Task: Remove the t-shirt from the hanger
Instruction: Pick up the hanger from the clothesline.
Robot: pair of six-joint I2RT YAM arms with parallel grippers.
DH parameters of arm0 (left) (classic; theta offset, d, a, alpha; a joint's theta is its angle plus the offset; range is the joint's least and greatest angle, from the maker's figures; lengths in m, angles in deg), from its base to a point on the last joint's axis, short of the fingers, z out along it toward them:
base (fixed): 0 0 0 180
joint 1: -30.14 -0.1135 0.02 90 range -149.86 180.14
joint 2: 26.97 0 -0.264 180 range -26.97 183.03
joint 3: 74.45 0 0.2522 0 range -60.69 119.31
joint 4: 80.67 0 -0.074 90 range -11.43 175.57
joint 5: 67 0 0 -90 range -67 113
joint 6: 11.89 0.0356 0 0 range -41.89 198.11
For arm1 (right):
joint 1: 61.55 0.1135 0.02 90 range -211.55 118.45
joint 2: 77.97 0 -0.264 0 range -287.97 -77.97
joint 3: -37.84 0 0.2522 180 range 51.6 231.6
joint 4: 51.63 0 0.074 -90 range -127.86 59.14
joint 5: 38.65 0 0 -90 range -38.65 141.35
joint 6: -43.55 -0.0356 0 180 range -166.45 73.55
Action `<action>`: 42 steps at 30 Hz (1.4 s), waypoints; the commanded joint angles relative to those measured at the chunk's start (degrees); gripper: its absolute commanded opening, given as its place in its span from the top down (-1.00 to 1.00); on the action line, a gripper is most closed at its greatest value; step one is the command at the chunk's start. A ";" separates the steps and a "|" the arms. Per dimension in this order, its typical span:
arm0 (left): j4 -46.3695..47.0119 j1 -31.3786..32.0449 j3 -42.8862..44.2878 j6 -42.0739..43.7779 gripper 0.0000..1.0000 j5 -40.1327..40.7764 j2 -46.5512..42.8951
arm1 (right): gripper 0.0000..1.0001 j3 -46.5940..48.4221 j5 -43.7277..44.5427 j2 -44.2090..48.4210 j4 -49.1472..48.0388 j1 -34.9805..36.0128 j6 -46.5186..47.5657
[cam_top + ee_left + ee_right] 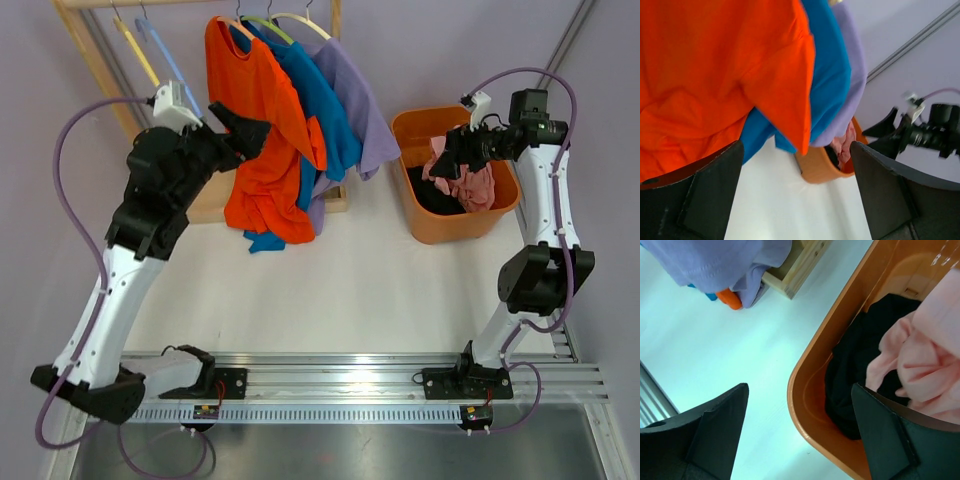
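Left claw stands apart, its fingers at the edge of the orange t-shirt, gripping nothing. That t-shirt hangs on its hanger from the wooden rack, in front of a blue t-shirt and a lilac t-shirt. Off to the right on the table, an orange basket holds a pink garment and a black garment. Above the basket hovers the right claw, also apart.
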 commanded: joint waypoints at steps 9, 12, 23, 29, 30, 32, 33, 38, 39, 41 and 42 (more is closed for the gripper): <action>-0.24 5.05 33.34 0.86 -0.52 22.70 25.58 | -0.82 -13.37 -6.66 11.36 -9.41 0.13 -4.27; -2.17 5.22 40.97 2.36 -0.50 27.35 31.65 | -0.83 -16.44 -6.67 12.77 -10.64 0.13 -4.27; -0.17 4.52 48.30 6.50 -0.45 32.29 42.20 | -0.83 -18.56 -7.63 15.68 -12.66 0.13 -5.67; 0.20 3.38 51.45 6.15 -0.32 31.24 46.51 | -0.83 -19.53 -7.90 16.99 -13.37 0.13 -6.29; 0.02 3.12 51.73 6.06 -0.31 31.06 46.95 | -0.83 -19.96 -7.81 17.17 -13.63 0.13 -6.38; 0.37 2.76 51.64 5.97 -0.19 30.53 47.83 | -0.83 -20.40 -7.90 17.78 -13.89 0.13 -6.64; 0.37 2.50 51.64 5.88 -0.13 30.36 48.01 | -0.83 -20.76 -7.72 17.87 -13.98 0.13 -6.55; 1.51 2.15 51.12 6.76 0.40 30.00 47.05 | -0.83 -21.46 -7.46 19.01 -14.16 0.04 -6.20; 1.86 2.06 50.07 6.93 0.48 30.00 46.61 | -0.84 -21.55 -7.46 19.02 -14.16 0.12 -6.29; 3.79 1.88 48.40 7.20 0.77 30.27 44.33 | -0.84 -21.73 -7.63 19.19 -14.24 0.12 -6.38; 4.41 1.71 47.69 7.46 0.87 30.27 43.62 | -0.84 -21.73 -7.72 19.37 -14.24 0.04 -6.38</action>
